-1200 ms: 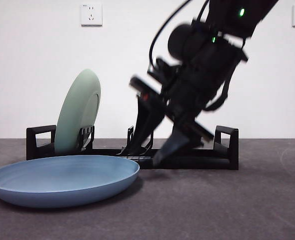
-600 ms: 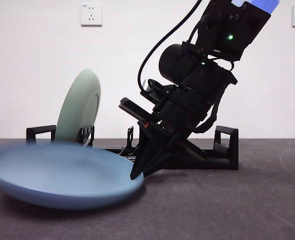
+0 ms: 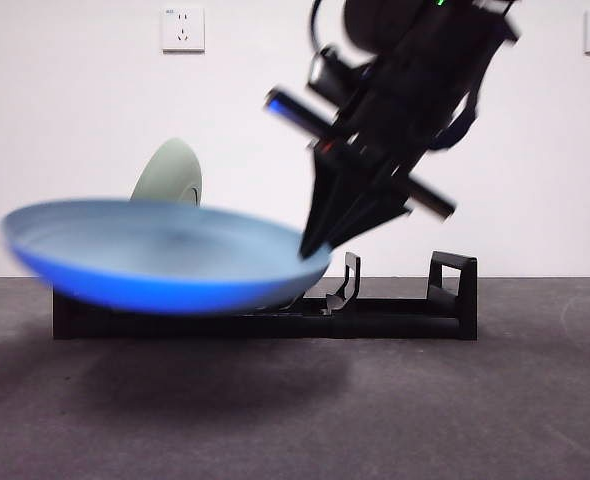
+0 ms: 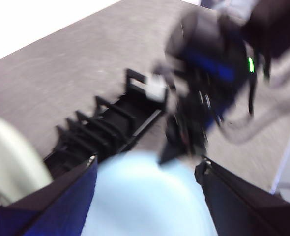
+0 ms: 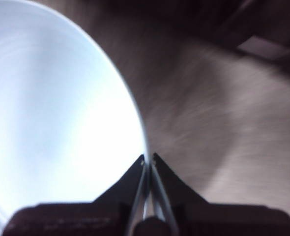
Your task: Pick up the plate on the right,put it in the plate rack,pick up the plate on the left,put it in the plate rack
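Note:
A blue plate hangs tilted in the air in front of the plate rack, held by its right rim. My right gripper is shut on that rim, and its own view shows the jaws pinching the plate's edge. A pale green plate stands upright in the rack's left end, partly hidden behind the blue one. My left gripper is open and holds nothing. It hovers above the blue plate, looking down on the rack, the green plate and the right arm.
The rack's right half shows bare prongs and a boxy end handle. Grey table surface stretches in front and to the right. Two wall sockets sit on the white wall behind.
The blue plate lay flat on the table. My right gripper closed on its right rim and has lifted it up off the surface, the arm rising with it.

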`<state>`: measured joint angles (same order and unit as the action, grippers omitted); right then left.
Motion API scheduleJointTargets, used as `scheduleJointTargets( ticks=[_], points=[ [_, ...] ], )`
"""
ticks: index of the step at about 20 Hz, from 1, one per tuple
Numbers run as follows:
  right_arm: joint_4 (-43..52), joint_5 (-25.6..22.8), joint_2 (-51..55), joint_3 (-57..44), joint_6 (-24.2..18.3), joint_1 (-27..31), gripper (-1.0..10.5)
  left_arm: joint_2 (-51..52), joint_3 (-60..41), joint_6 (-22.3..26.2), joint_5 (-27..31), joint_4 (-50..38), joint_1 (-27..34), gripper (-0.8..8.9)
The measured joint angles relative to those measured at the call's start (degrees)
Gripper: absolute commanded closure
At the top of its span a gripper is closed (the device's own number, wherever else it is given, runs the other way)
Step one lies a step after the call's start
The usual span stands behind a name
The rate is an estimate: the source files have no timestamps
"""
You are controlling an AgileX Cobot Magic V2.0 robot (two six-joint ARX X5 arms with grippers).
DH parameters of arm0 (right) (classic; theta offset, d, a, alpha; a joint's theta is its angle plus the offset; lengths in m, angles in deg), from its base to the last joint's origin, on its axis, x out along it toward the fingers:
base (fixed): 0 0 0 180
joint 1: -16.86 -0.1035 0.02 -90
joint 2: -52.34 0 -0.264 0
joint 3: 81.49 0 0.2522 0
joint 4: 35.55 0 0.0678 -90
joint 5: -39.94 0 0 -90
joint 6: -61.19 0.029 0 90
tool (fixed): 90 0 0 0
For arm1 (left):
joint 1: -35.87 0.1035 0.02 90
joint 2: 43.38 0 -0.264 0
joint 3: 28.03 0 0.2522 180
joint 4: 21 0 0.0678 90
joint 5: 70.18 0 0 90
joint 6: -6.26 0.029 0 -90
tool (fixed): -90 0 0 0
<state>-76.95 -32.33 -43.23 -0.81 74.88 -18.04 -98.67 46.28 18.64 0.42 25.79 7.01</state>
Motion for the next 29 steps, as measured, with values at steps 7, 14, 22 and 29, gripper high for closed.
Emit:
scheduleJointTargets(
  ticks=[7,14,22,29],
  points=[
    [-5.4,0.0,6.8,0.0,-0.5,10.1,9.6,-1.5,0.0,7.8,23.6,3.9,-19.7,4.71],
    [-8.4,0.1,10.0,0.0,-1.1,11.8,9.6,-15.1,0.0,10.2,45.0,4.7,-37.6,4.71],
    [-13.6,0.2,13.2,0.0,-2.1,12.0,9.6,-27.8,0.0,13.7,49.2,-0.9,-39.2,4.74],
    [-16.1,-0.3,16.2,0.0,-3.0,12.0,9.6,-28.6,0.0,16.1,47.1,-1.8,-39.2,8.23]
  ],
)
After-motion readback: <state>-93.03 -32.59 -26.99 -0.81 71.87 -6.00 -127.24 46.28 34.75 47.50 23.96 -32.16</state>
